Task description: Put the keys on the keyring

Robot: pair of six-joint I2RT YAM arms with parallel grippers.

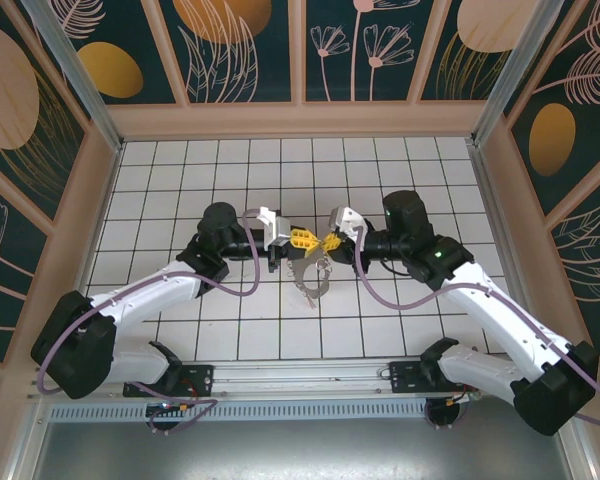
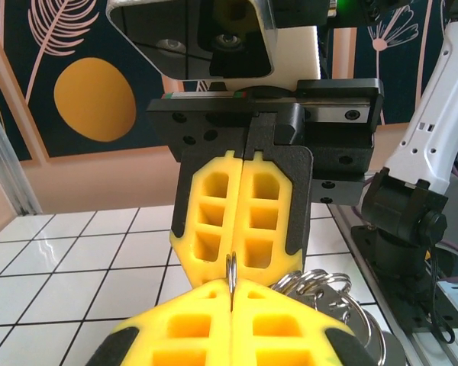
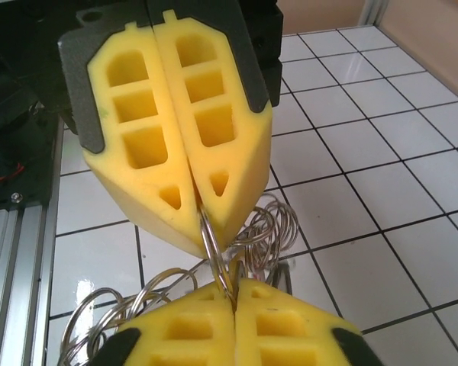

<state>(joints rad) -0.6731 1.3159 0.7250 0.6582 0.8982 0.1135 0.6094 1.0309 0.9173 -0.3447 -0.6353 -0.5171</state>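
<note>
Pinching a thin keyring, both jaws closed tip to tip, more rings dangling above tiles

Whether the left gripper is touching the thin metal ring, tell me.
Touching. The right wrist view shows the left gripper, jaws closed, pinching the thin metal ring, which runs straight into their seam.
</note>
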